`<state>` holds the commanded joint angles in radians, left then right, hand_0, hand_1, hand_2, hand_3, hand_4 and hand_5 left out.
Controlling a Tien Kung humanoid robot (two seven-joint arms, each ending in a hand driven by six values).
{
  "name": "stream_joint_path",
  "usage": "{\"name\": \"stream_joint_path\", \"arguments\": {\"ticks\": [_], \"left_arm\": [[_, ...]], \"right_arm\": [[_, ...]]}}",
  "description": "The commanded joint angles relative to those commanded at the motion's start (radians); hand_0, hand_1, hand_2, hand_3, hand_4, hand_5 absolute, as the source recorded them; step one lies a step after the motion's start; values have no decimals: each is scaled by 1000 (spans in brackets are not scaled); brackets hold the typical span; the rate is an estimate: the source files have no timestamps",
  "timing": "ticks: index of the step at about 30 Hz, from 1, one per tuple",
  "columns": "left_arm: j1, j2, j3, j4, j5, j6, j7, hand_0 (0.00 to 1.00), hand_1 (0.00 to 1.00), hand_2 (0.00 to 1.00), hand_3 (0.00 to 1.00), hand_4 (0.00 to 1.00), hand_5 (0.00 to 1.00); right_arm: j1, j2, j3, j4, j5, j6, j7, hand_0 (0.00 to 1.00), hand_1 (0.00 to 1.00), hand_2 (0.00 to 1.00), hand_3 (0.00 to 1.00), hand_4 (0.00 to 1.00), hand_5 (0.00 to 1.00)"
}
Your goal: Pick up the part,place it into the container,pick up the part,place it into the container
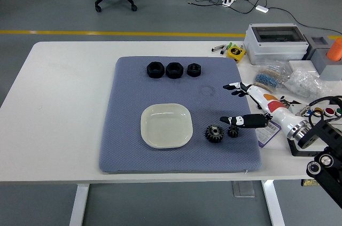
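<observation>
Small gear (pixel 233 131) lies flat (axis up) under open right hand (pixel 241 106).

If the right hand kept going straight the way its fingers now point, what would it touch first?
The right hand, fingers spread and empty, points left across the mat. Its lower finger points over the gears, but its height above them is unclear, so whether it would touch them first or pass over them can't be told.

Right hand (pixel 251 107) open over the mat's (pixel 128 146) edge, thumb at an unclear height over two gears (pixel 215 133) beside a dish (pixel 166 125)
</observation>
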<state>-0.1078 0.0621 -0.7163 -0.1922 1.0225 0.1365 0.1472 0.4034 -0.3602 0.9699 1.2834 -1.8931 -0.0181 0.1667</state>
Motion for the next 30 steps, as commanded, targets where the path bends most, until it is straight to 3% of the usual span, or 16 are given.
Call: {"name": "stream_joint_path", "arguments": {"ticks": [8, 10, 14, 15, 20, 21, 30], "left_arm": [[-3, 1, 4, 0, -7, 0, 0, 741, 693, 648, 582, 641, 615], [-4, 2, 6, 0, -11, 1, -1, 740, 695, 649, 582, 640, 614], [-5, 2, 11, 0, -21, 2, -2, 740, 695, 649, 582, 640, 614], [-5, 2, 11, 0, -22, 3, -2, 740, 693, 648, 582, 640, 616], [-6, 2, 12, 0, -22, 3, -2, 740, 693, 648, 582, 640, 616], [-6, 2, 13, 0, -23, 3, -2, 741, 691, 648, 582, 640, 616], [-5, 2, 13, -1, -27, 4, -2, 740, 691, 648, 583, 641, 616]], "right_arm": [[39, -22, -54, -32, -228, 23, -9, 716, 714, 774, 777, 998, 256], [48, -25, -66, -42, -252, 20, -11, 681, 683, 739, 737, 985, 247], [61, -27, -87, -59, -267, 6, -12, 681, 683, 739, 737, 985, 247], [66, -27, -95, -63, -264, 4, -11, 632, 655, 712, 645, 937, 243], [85, -27, -125, -76, -259, 3, -7, 632, 655, 712, 645, 937, 243], [88, -26, -130, -79, -258, 4, -7, 605, 630, 688, 564, 886, 249], [121, -8, -169, -131, -252, 5, -11, 599, 627, 686, 551, 868, 266]]}}
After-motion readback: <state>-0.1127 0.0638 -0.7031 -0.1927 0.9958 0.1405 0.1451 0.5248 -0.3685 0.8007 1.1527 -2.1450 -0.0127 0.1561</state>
